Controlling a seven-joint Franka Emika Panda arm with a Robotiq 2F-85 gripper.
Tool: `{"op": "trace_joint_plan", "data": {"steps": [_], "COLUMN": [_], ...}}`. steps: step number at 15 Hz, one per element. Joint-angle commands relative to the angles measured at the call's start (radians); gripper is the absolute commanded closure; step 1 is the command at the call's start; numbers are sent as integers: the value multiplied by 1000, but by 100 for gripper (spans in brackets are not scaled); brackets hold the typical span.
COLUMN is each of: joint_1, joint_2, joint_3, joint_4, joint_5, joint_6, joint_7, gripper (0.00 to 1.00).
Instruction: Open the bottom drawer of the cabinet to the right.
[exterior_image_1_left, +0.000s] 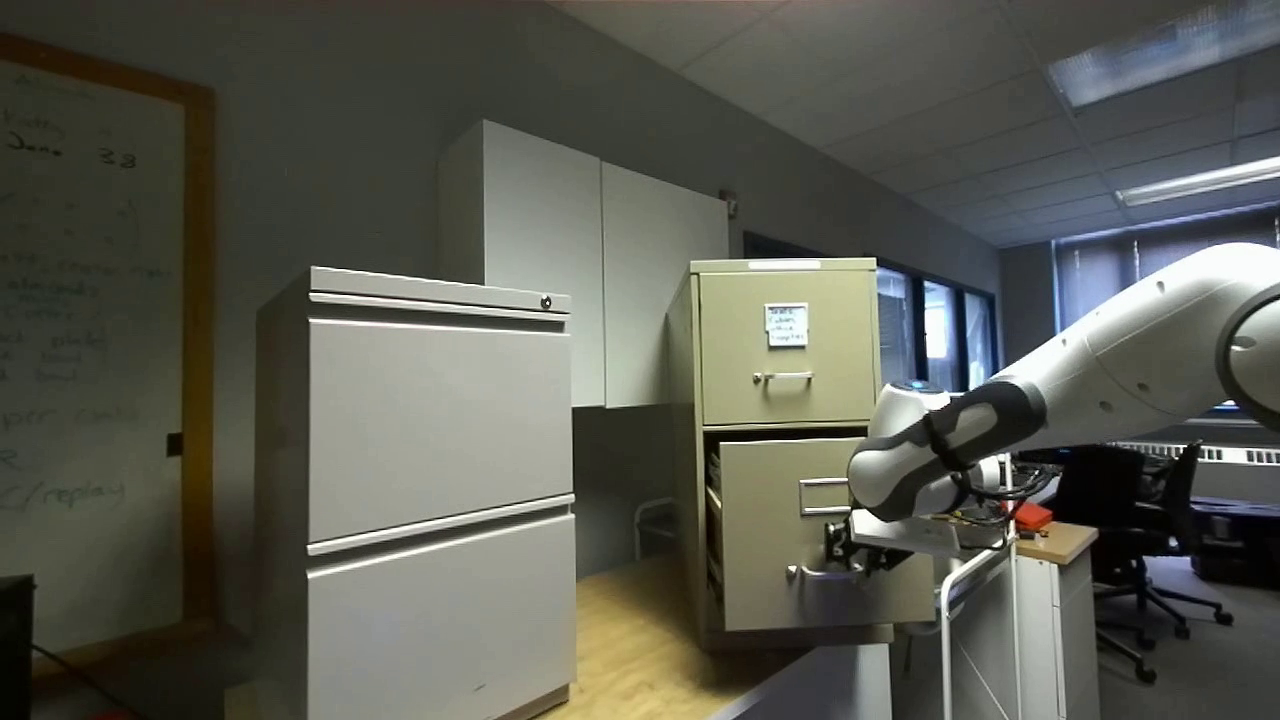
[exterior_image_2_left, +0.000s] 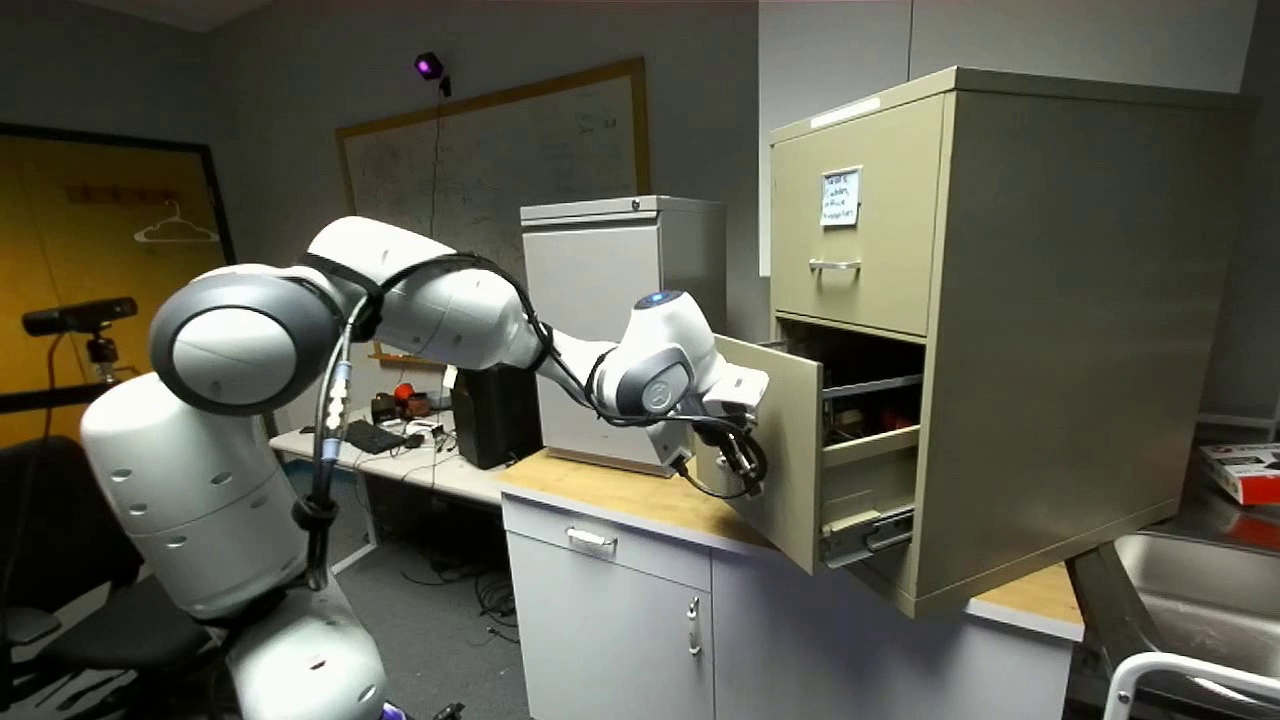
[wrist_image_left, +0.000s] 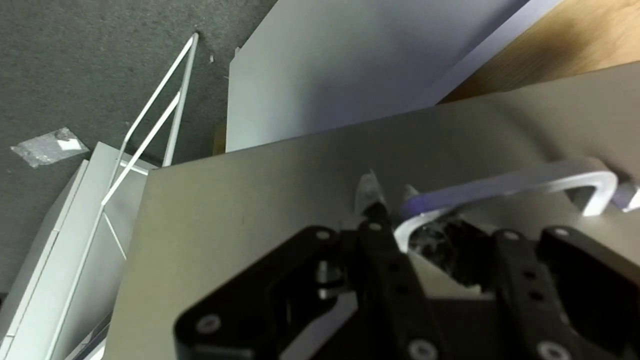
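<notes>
The tan cabinet (exterior_image_1_left: 684, 400) has a closed top drawer with a white label. Its side (exterior_image_2_left: 1080, 330) shows large in an exterior view. The bottom drawer (exterior_image_1_left: 765, 520) stands pulled out, with an open gap behind its front (exterior_image_2_left: 795, 440). Its metal handle (exterior_image_1_left: 812, 574) runs across the lower front; in the wrist view the handle (wrist_image_left: 530, 180) lies just ahead of the fingers. My gripper (wrist_image_left: 390, 192) has its fingertips close together, one on each side of the handle's end, and seems shut on it. In both exterior views the gripper (exterior_image_1_left: 848, 552) is at the drawer front, its fingers partly hidden (exterior_image_2_left: 742, 468).
A grey two-drawer cabinet (exterior_image_1_left: 440, 430) stands on the same wooden counter (exterior_image_1_left: 630, 610). A white metal frame (exterior_image_1_left: 950, 610) stands near the drawer's side. A sink (exterior_image_2_left: 1200, 590) lies beside the tan cabinet. A wall cupboard (exterior_image_1_left: 545, 260) hangs behind.
</notes>
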Motion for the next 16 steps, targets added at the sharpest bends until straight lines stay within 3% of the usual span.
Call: {"op": "trace_joint_plan", "data": {"steps": [1,9,16], "joint_1": [20,65,110], "joint_2": [-65,-229,-373], "joint_3": [7,-57,-129], "joint_4": [-194,-376,-507], "joint_5": [132,402,529], "joint_6": [42,110,117], "joint_7": [-151,-312,-390], "gripper": [96,96,96]}}
